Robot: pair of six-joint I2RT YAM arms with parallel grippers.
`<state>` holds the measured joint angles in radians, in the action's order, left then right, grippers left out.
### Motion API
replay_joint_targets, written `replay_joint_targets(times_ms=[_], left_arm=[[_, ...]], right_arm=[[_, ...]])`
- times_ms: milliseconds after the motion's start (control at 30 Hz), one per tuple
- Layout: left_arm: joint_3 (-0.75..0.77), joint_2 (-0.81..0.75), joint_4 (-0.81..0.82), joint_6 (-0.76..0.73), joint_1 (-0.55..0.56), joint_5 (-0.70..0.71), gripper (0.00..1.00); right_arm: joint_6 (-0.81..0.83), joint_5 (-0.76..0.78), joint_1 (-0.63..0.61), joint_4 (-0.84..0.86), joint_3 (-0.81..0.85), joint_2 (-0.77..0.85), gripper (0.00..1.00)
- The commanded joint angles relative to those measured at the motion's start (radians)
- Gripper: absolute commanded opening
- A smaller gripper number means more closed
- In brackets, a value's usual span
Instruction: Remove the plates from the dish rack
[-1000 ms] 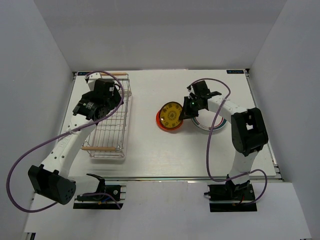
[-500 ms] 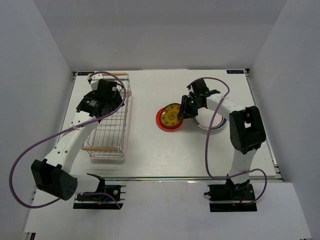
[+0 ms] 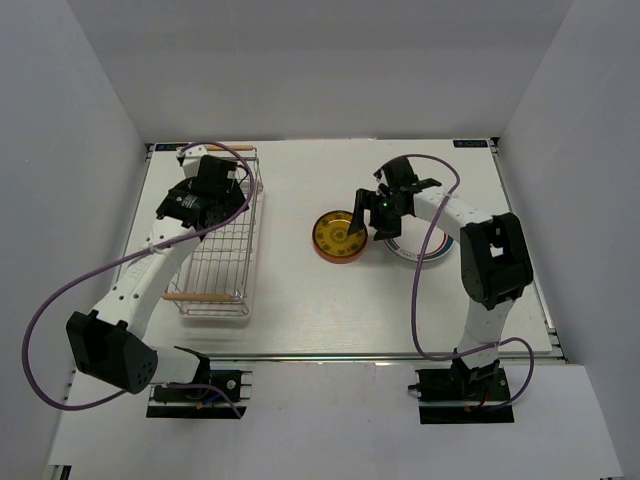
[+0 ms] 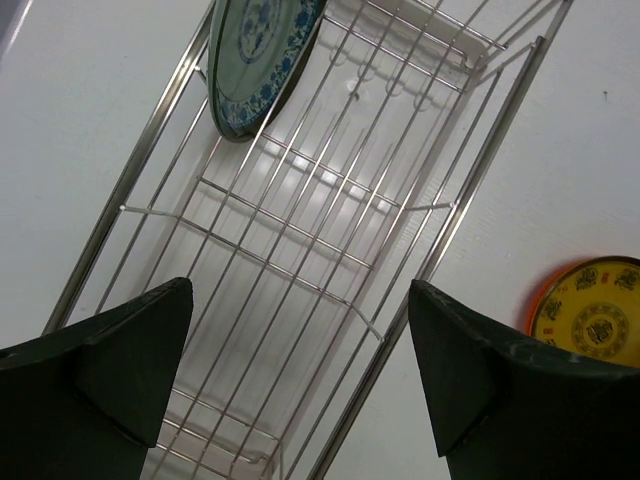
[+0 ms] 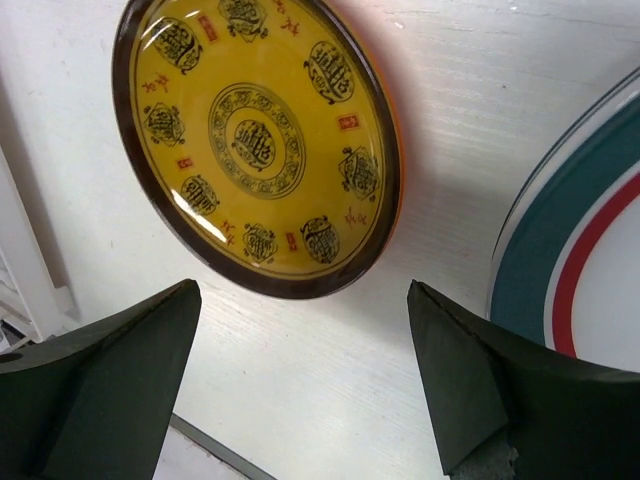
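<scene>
The teal plate (image 4: pixel 262 60) is seen on edge at far end of dish rack (image 4: pixel 470 190), ahead and slightly left of L gripper (image 4: pixel 298 300) (jaws spread, nearer arm); R gripper (image 5: pixel 300 300), also spread, is held over unloaded yellow plate (image 5: pixel 258 140).

On table (image 3: pixel 300 300) left: dish rack (image 3: pixel 215 262), plate (image 4: pixel 260 60) leaning inside; centre: small plates (image 3: pixel 338 234) stacked; large plate (image 3: pixel 418 252) just right of them.

The dish rack (image 4: pixel 469 187) is shiny metal wire with pale wood handles (image 3: pixel 203 296), the yellow plate (image 5: pixel 260 140) glossy-glazed, the table (image 3: pixel 300 310) matt.
</scene>
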<state>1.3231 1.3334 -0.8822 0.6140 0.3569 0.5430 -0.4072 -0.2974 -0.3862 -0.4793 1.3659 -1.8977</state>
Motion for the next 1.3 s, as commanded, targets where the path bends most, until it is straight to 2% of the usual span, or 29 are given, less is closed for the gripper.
replay_joint_targets(times_ms=[0, 267, 467, 600, 733, 800, 900, 933, 1000, 1267], left_arm=[[0.051, 0.027, -0.006, 0.009, -0.006, 0.074, 0.98], [0.085, 0.164, 0.067, -0.06, -0.038, 0.234, 0.98], [0.091, 0.223, 0.281, -0.292, -0.091, 0.238, 0.98], [0.152, 0.309, 0.278, -0.332, -0.139, 0.256, 0.95], [0.175, 0.38, 0.325, -0.388, -0.176, 0.224, 0.91], [0.186, 0.394, 0.334, -0.39, -0.188, 0.207, 0.85], [0.206, 0.421, 0.342, -0.393, -0.213, 0.192, 0.83], [0.214, 0.432, 0.338, -0.393, -0.225, 0.18, 0.78], [0.234, 0.438, 0.338, -0.392, -0.236, 0.158, 0.74], [0.228, 0.432, 0.358, -0.401, -0.268, 0.043, 0.42]], right_arm=[[0.03, -0.005, 0.0, -0.002, -0.005, 0.098, 0.89], [0.062, 0.035, 0.007, 0.007, -0.045, 0.255, 0.89], [0.074, 0.19, 0.013, -0.031, -0.082, 0.347, 0.89], [0.058, 0.277, 0.026, -0.051, -0.136, 0.382, 0.89], [0.044, 0.293, 0.041, -0.065, -0.165, 0.39, 0.89], [0.039, 0.293, 0.046, -0.067, -0.171, 0.4, 0.89], [0.03, 0.326, 0.053, -0.067, -0.179, 0.414, 0.89], [0.027, 0.337, 0.056, -0.065, -0.183, 0.417, 0.89], [0.019, 0.339, 0.063, -0.062, -0.188, 0.425, 0.89], [0.007, 0.343, 0.079, -0.068, -0.197, 0.44, 0.89]])
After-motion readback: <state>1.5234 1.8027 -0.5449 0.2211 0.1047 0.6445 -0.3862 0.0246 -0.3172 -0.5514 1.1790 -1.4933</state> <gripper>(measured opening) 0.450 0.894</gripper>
